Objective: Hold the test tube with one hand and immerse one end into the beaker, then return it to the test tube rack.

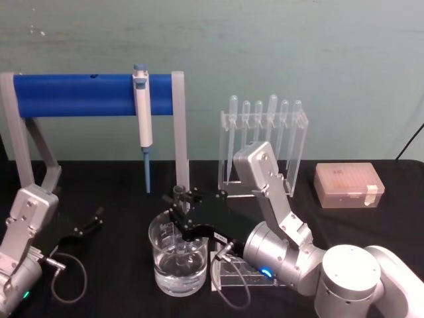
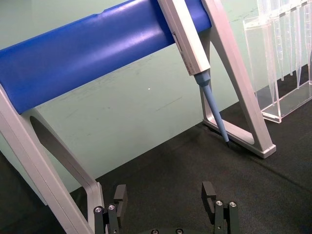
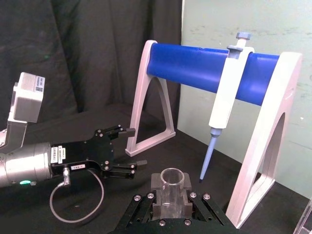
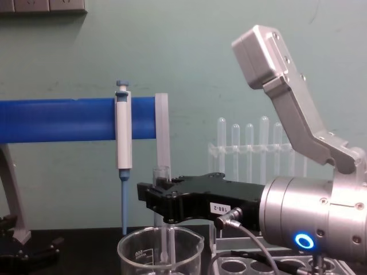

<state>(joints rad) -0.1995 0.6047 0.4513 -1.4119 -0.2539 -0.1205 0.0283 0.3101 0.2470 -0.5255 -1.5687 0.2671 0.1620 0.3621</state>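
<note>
The test tube (image 4: 161, 173) stands upright with my right gripper (image 4: 159, 201) shut on it just below its open rim. Its lower part reaches down inside the beaker (image 4: 135, 252); I cannot tell whether the tip touches the liquid. From the head, the tube (image 1: 179, 192) and right gripper (image 1: 180, 203) hang over the beaker (image 1: 162, 265), which holds clear liquid. The right wrist view looks down at the tube's rim (image 3: 171, 173) between the jaws. My left gripper (image 1: 89, 223) rests open at the table's left, its fingers (image 2: 120, 194) spread with nothing between them.
A grey stand with a blue bar (image 1: 73, 95) carries a hanging white-and-blue pipettor (image 1: 142, 112) behind the beaker. A clear rack of pipettes (image 1: 264, 136) stands at the back, a peach tip box (image 1: 348, 185) to its right. A clear tube rack (image 1: 248, 277) lies under the right wrist.
</note>
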